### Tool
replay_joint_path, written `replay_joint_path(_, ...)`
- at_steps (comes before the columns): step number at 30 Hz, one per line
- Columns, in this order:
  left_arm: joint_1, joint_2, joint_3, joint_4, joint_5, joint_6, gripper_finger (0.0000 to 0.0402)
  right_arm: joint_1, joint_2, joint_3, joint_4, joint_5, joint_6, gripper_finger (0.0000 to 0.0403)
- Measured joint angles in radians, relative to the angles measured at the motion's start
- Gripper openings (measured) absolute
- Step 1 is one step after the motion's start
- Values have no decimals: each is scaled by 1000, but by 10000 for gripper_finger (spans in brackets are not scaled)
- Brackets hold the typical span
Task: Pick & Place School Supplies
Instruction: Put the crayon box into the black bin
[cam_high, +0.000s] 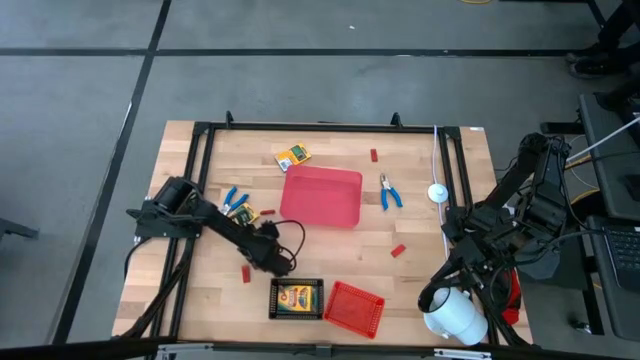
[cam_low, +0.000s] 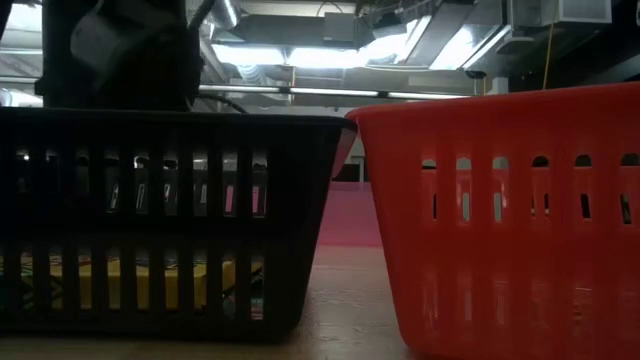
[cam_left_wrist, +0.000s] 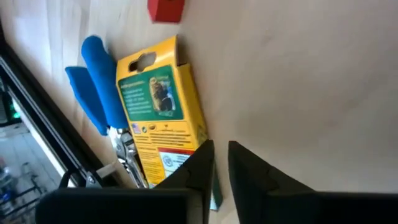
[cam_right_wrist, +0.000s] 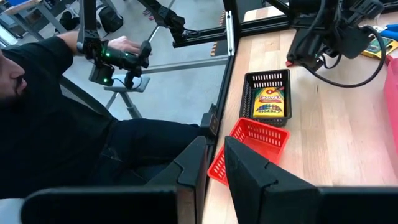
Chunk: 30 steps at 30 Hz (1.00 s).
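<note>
Two grippers are in view. The left gripper (cam_high: 272, 258) sits at lower centre-left of the high view, above the desk (cam_high: 420, 280); its fingers (cam_left_wrist: 198, 167) stand a narrow gap apart and hold nothing. Just beyond them in the left wrist view lies a yellow-and-green crayon box (cam_left_wrist: 160, 118), touching a pair of blue-handled pliers (cam_left_wrist: 99, 99), with a small red block (cam_left_wrist: 166, 9) farther off. The right gripper (cam_right_wrist: 214, 163) hangs at the lower right of the high view, high above the desk, slightly parted and empty.

In the high view, a black basket (cam_high: 296, 299) at lower centre contains a second crayon box (cam_high: 295, 297); a red mesh basket (cam_high: 354, 306) stands just to its right. A red tray (cam_high: 322, 196) occupies the centre, with a third crayon box (cam_high: 293, 156) to its upper left and second pliers (cam_high: 388, 191) to its right.
</note>
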Motion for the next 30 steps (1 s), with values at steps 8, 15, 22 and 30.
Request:
replay_joint_path(8, 30, -3, -87, 35, -8, 1, 105, 0, 0, 0, 0, 7, 4, 62)
replay_joint_path(15, 37, 0, -94, -1, -25, -5, 127, -1, 0, 0, 0, 8, 4, 61)
replay_joint_path(22, 52, 3, -126, -48, -19, -17, 124, -1, 0, 0, 1, 7, 4, 61)
replay_joint_path(30, 66, 3, -146, -56, -22, -12, 101, -1, 0, 0, 0, 10, 5, 61)
